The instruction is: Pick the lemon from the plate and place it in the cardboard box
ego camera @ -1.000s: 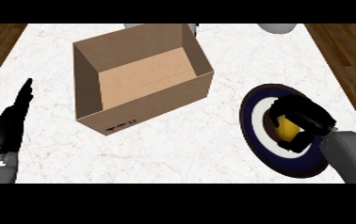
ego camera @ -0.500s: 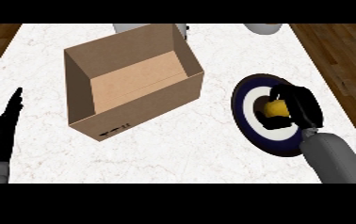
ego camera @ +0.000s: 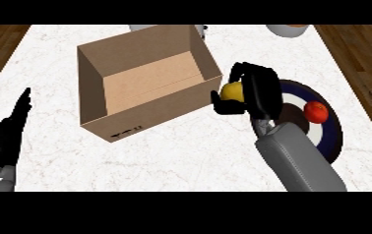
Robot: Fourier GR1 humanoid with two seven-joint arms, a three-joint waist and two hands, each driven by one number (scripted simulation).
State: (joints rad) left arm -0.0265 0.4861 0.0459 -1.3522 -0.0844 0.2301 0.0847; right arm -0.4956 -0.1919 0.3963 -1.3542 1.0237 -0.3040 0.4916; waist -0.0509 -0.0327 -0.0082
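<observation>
A kitchen: a white marble desk (ego camera: 181, 149) over wood flooring (ego camera: 347, 46) holds a plate (ego camera: 330, 130) with fruit and a bowl (ego camera: 288, 30).

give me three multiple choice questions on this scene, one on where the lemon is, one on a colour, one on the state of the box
1. Where is the lemon?
A. in the right robot hand, beside the cardboard box
B. lying on the plate
C. inside the box

2. What colour is the round fruit on the plate?
A. green
B. red
C. purple

3. What state is the box in?
A. taped shut
B. flattened
C. open at the top, nothing seen inside

Answers:
1 A, the right hand's fingers curl round the yellow lemon just off the box's right wall.
2 B, a red fruit sits on the dark-rimmed plate.
3 C, the head view looks straight in at bare brown walls and floor.

The left robot hand rests open at the left edge.
</observation>
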